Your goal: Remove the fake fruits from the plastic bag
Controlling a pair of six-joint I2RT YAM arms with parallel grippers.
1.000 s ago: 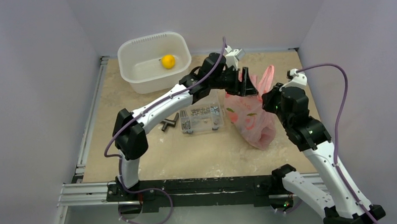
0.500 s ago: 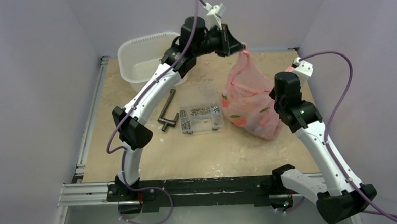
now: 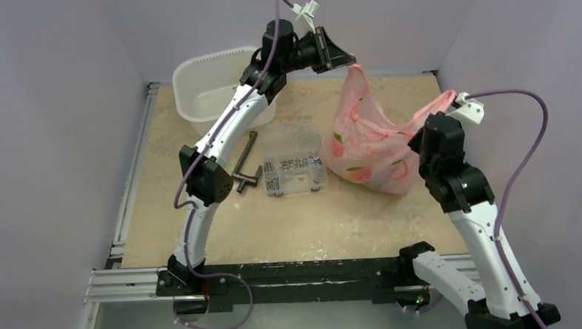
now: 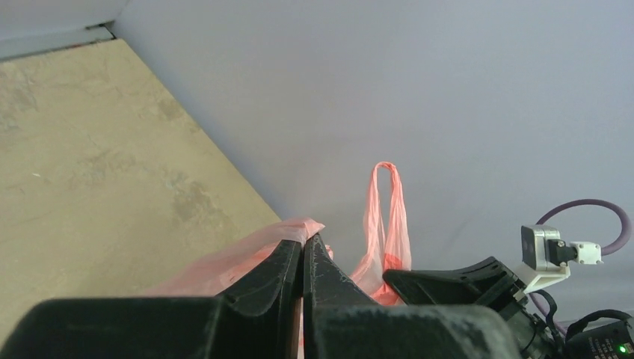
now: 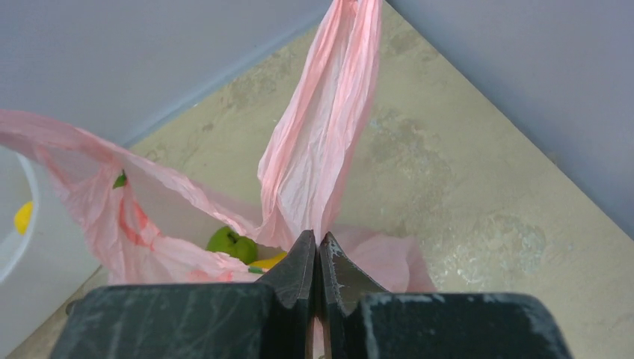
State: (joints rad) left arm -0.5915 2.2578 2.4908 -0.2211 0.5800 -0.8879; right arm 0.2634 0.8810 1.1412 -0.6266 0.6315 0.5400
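Pink translucent bag (image 3: 368, 142) was hung, pinched at two rim points: one raised high at rear, other set out to right. Film between was stretched taut, crinkled, printed red and green. One loop handle (image 5: 329, 127) was extended upward, free. Green lime (image 5: 232, 243) and yellow fruit (image 5: 271, 262) were seen inside mouth, touching, low in bag.

pale lilac walls (image 3: 43, 146) — mottled beige tabletop (image 3: 313, 224)

Beige mottled worktop (image 3: 313, 223): white tub (image 3: 205, 122) in far-left corner, clear screw box (image 3: 296, 173) at centre, black T-shaped tool (image 3: 247, 170) just left of it, pink plastic bag (image 3: 368, 142) at right, contact unclear.
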